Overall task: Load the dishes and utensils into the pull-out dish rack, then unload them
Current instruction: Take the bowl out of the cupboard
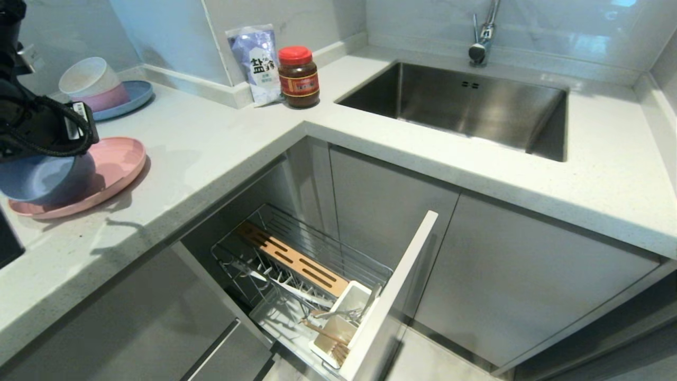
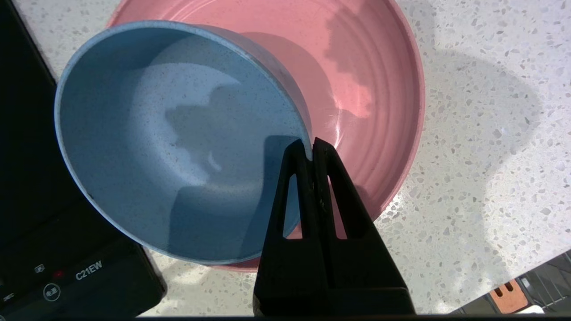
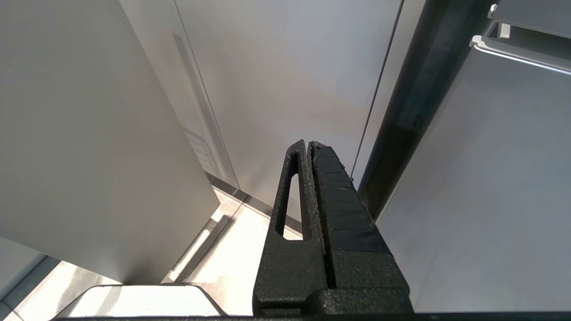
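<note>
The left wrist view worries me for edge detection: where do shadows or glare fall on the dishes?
Left wrist view: a dark arm-shaped shadow lies inside the blue bowl, another crosses the pink plate, with a small bright streak near the left end effector. Head view: the plate's shadow falls on the countertop.

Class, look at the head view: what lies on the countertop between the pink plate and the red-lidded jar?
Nothing: between the pink plate and the jar the head view shows only bare countertop.

Right hand (image 3: 308,145) fingers pressed together, grey cabinet doors (image 3: 285,80), pale floor (image 3: 232,258)
</note>
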Robot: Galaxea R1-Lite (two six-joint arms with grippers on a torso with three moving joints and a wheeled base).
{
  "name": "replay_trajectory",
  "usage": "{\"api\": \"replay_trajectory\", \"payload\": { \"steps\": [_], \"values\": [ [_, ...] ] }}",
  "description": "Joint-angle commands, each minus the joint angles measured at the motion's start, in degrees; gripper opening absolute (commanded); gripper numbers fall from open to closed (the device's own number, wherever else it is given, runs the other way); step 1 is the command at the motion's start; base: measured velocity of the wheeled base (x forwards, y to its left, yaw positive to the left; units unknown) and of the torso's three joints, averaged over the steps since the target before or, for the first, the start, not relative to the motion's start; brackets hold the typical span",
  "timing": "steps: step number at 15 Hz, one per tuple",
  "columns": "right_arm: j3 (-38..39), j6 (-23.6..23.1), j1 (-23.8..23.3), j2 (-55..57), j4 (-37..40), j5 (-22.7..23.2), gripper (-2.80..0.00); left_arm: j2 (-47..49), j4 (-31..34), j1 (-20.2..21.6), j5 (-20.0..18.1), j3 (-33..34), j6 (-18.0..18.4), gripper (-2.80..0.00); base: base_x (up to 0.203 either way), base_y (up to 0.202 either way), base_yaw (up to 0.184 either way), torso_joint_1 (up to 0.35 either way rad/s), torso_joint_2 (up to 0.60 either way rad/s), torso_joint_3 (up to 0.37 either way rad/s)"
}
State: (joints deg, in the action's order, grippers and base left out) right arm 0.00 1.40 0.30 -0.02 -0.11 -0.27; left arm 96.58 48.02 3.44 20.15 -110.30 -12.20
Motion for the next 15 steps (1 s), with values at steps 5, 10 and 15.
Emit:
{"api": "replay_trajectory", "payload": {
  "steps": [5,10,15],
  "values": [
    [0.1,0.0,0.0,-0.2,-0.1,0.0,-2.80,1.2,0.1,0.3,0.3,0.0,0.9,-2.80,0.000,0.000,0.000,0.000,0.00,0.000],
    [0.1,0.0,0.0,-0.2,0.0,0.0,-2.80,1.2,0.1,0.3,0.5,0.0,0.9,0.00,0.000,0.000,0.000,0.000,0.00,0.000],
    [0.1,0.0,0.0,-0.2,0.0,0.0,-2.80,0.0,0.1,0.3,0.6,0.0,0.8,0.00,0.000,0.000,0.000,0.000,0.00,0.000]
  ]
}}
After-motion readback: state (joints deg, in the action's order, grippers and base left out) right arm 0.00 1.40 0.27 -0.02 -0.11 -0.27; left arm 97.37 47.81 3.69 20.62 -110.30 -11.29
